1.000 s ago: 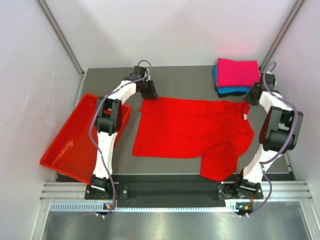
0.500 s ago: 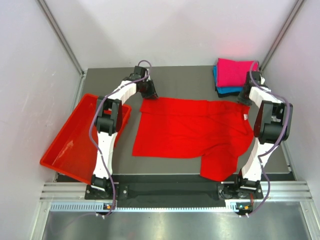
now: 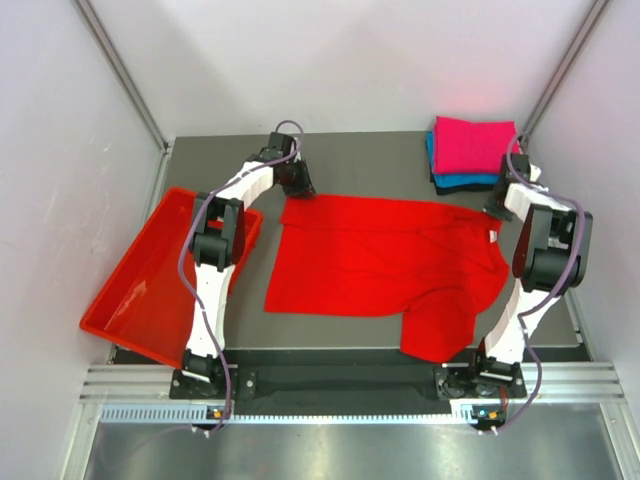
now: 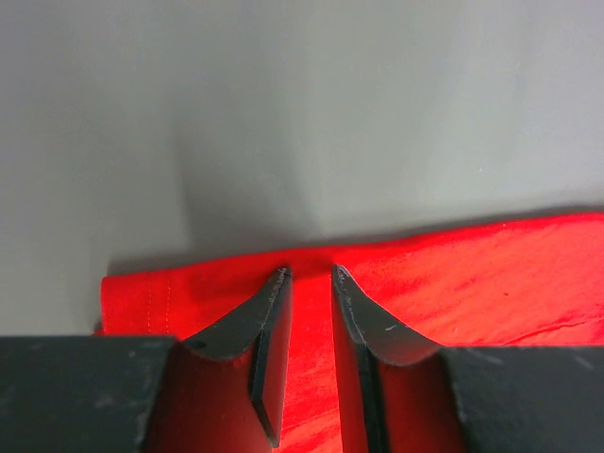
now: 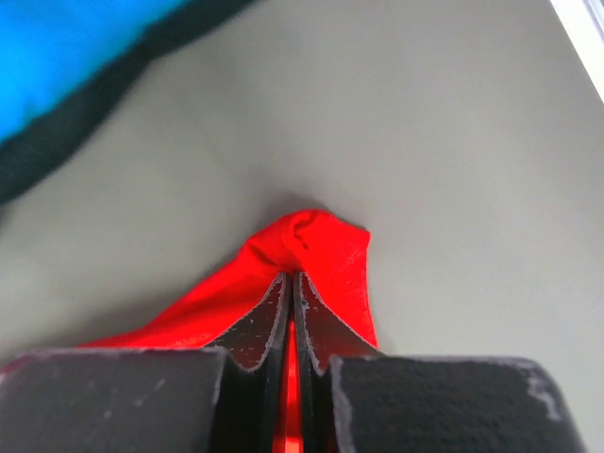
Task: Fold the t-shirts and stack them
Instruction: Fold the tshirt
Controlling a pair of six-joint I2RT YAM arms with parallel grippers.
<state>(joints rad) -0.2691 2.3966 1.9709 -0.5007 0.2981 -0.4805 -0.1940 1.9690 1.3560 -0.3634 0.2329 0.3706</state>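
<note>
The red shirt lies spread on the table, its white neck tag too small to read. The right claw is clamped on a bunched peak of it; the left claw stands parted at its far edge. The black shirt is mostly hidden under the teal shirt and pink shirt

A robotics lab test cell: plain white panel walls and aluminium corner posts box in a grey bench. A cabled left arm and right arm are bolted to a metal rail along its near edge.
</note>
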